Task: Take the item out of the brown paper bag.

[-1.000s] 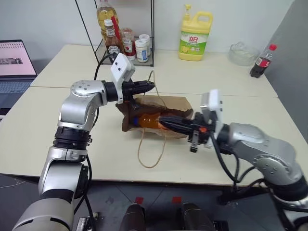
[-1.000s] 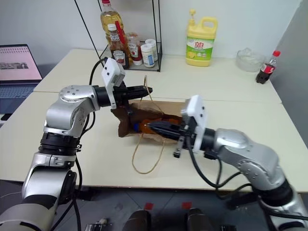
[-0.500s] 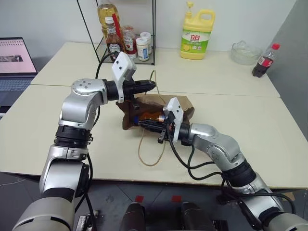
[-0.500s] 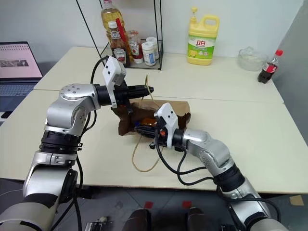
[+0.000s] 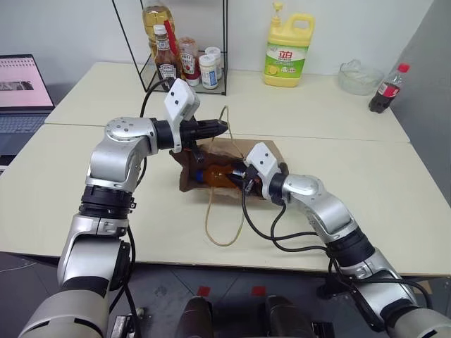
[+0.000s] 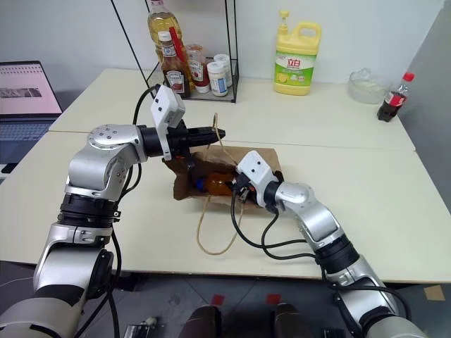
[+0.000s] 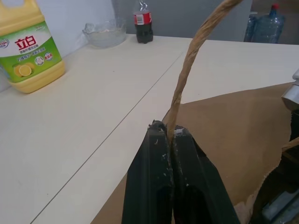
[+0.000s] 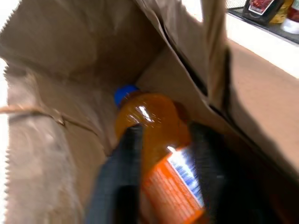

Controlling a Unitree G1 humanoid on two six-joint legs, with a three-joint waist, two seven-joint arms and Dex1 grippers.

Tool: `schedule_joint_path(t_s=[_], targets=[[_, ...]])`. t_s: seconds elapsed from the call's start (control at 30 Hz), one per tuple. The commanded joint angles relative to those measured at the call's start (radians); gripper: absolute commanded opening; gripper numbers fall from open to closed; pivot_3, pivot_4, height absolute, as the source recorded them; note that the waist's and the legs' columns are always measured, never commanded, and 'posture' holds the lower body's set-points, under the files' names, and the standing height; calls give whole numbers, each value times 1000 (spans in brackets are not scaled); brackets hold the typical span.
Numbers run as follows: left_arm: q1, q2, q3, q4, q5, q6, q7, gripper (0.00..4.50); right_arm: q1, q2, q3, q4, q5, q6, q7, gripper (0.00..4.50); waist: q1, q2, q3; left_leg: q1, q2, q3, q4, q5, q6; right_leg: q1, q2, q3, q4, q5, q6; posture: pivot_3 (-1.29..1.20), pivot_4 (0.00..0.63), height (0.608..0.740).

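Two hands engaged: left hand (image 7: 170, 135) pinches bag handle (image 7: 187, 70); right hand (image 8: 163, 154), fingers apart, straddles orange bottle (image 8: 159, 140) inside brown paper bag (image 5: 257, 151).

My left fingers (image 7: 171, 140) pinch one cord handle (image 7: 194, 56) and hold the brown paper bag (image 5: 232, 151) mouth lifted, so there is room inside. My right fingers (image 8: 128, 154) sit spread in that opening, one on each side of the orange bottle (image 8: 159, 135), paper walls close around. The other handle loop (image 5: 224, 222) lies slack on the desk (image 5: 394, 190) at six o'clock of the bag. At three o'clock the desk is bare; a wire rack (image 5: 190, 42) stands at eleven.
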Motion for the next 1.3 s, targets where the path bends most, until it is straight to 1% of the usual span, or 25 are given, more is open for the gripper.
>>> schedule_joint_path(t_s=[0.03, 0.17, 0.3, 0.37, 0.47, 0.6, 0.8, 0.9, 0.93, 0.97, 1.03, 1.07, 1.2, 1.3], targets=[[-13, 3, 4, -38, -4, -8, -6, 0, -18, -51, 46, 11, -123, -93, 30, 3047, 1, 0, 0, 0, 0, 0, 0, 0, 0, 0, 0, 0, 0, 0, 0, 0, 150, 740], [-13, 0, 4, -42, -11, -2, -17, 0, -37, -86, 84, 49, -228, -165, 48, 4473, 0, 0, 0, 0, 0, 0, 0, 0, 0, 0, 0, 0, 0, 0, 0, 0, 150, 740], [-10, -2, 4, -48, -12, -1, -20, 0, -68, -83, 88, 120, -299, -212, 55, 4473, 0, 0, 0, 0, 0, 0, 0, 0, 0, 0, 0, 0, 0, 0, 0, 0, 150, 740], [-9, -6, 5, -49, -12, -2, -18, 0, -88, -86, 104, 151, -330, -229, 80, 4473, 0, 0, 0, 0, 0, 0, 0, 0, 0, 0, 0, 0, 0, 0, 0, 0, 150, 740], [-7, -9, 6, -52, -12, -2, -15, 0, -114, -82, 120, 190, -365, -228, 115, 4473, 0, 0, 0, 0, 0, 0, 0, 0, 0, 1, 0, -1, 0, 0, 0, 0, 150, 740], [2, -11, 8, -64, -13, 1, -10, 0, -146, -48, 123, 235, -397, -182, 132, 4473, -2, 0, 0, 1, 0, -1, 0, 0, 0, 1, 0, -1, 0, 0, 0, 0, 150, 740], [13, -11, 14, -85, -17, 10, 3, 0, -182, -23, 147, 320, -496, -191, 103, 4473, -6, 0, 0, 1, 0, -3, 0, 1, -1, 1, 0, -3, 0, 0, 0, 0, 150, 740], [19, -9, 18, -93, -16, 13, 9, 0, -186, -21, 143, 340, -513, -209, 100, 4473, -7, 0, 0, 1, 0, -3, 0, 1, -1, 2, 0, -3, 0, 0, 0, 0, 150, 740], [20, -9, 19, -94, -14, 12, 12, 0, -185, -22, 138, 342, -510, -212, 104, 4118, -7, 0, 0, 1, 0, -3, 0, 1, -1, 2, 0, -4, 1, 0, 0, 0, 150, 740], [20, -9, 20, -95, -13, 11, 16, 0, -184, -22, 132, 342, -507, -214, 109, 3949, -7, 0, 0, 1, 0, -4, 0, 1, -1, 2, 0, -4, 1, 0, 0, 0, 150, 740], [21, -11, 22, -99, -15, 12, 22, 0, -181, -26, 123, 337, -507, -220, 112, 3435, -6, 0, 0, 1, 0, -4, 0, 1, -1, 2, 0, -5, 1, 0, 0, 0, 150, 740], [21, -11, 21, -100, -16, 13, 24, 0, -180, -27, 119, 335, -509, -222, 111, 3303, -5, 0, 0, 0, 0, -5, 0, 1, -1, 3, 0, -5, 0, 0, 0, 0, 150, 740], [19, -12, 21, -98, -17, 11, 27, 0, -173, -26, 103, 319, -504, -229, 111, 3293, -5, 0, 0, 0, 0, -5, 0, 1, -1, 3, -1, -6, 0, 0, 0, 0, 150, 740], [17, -12, 21, -95, -16, 8, 28, 0, -156, -26, 89, 276, -476, -252, 136, 3293, -4, 0, 0, 0, 0, -6, 0, 1, -1, 3, -1, -6, 0, 0, 0, 0, 150, 740]])
